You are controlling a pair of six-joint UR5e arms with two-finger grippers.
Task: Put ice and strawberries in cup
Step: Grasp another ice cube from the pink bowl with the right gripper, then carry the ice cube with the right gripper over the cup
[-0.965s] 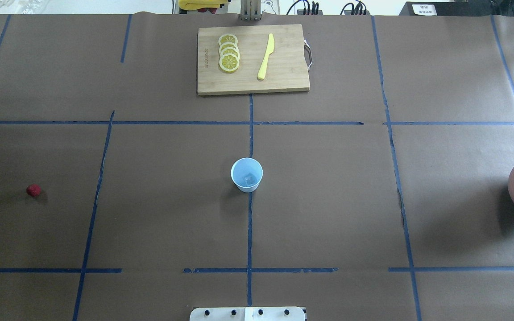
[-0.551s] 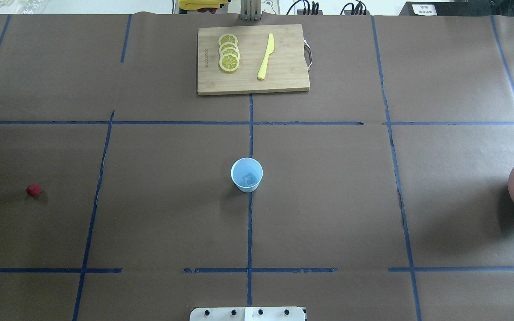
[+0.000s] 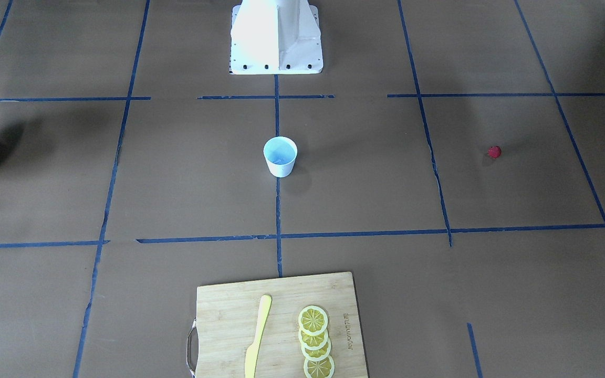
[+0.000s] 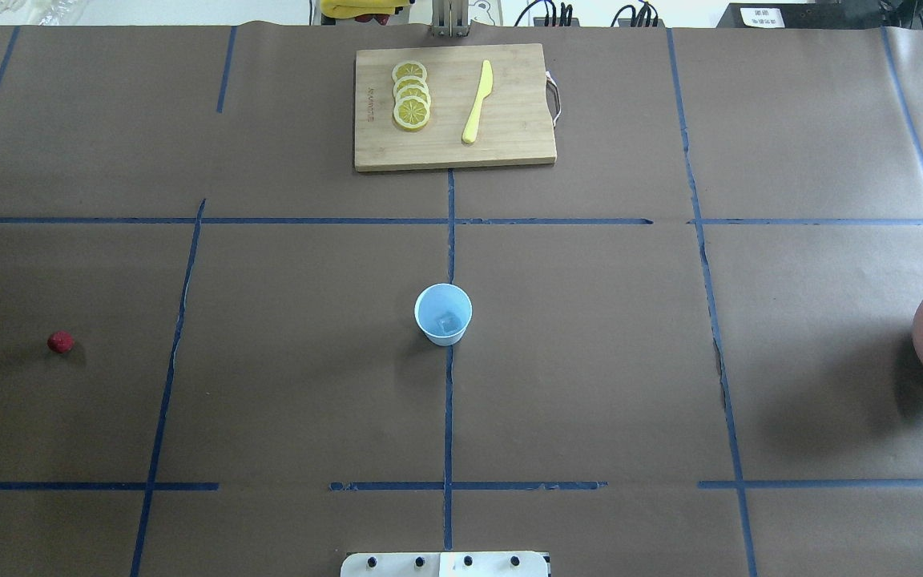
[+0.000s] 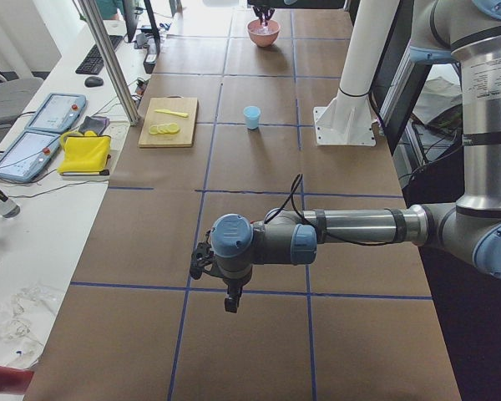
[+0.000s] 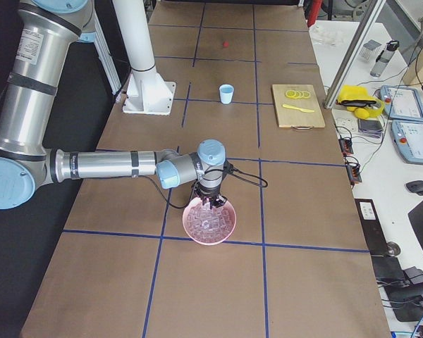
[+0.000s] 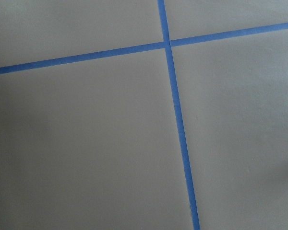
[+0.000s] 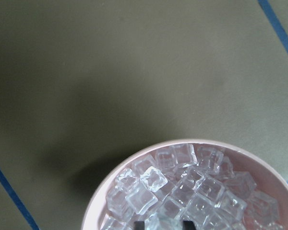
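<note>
The pale blue cup [image 4: 443, 314] stands upright at the table's middle, and shows in the front view [image 3: 280, 156] too. One clear ice cube [image 4: 449, 322] lies inside it. The red strawberry [image 4: 60, 342] lies alone on the paper far to the left. The pink bowl [image 6: 210, 222] holds several ice cubes [image 8: 182, 187]. My right gripper [image 6: 210, 203] hangs just over the bowl. In the right wrist view its dark fingertips [image 8: 140, 224] are closed on an ice cube. My left gripper [image 5: 230, 307] hovers over bare paper; I cannot tell whether it is open or shut.
A wooden cutting board [image 4: 509, 144] at the far middle carries lemon slices [image 4: 411, 96] and a yellow knife [image 4: 477, 100]. The robot base [image 3: 276, 37] stands in front of the cup. The left wrist view shows only paper and crossed blue tape [image 7: 165, 44].
The cup, strawberry and bowl have not moved. The shadow beside the pink bowl has spread to the left across the paper.
</note>
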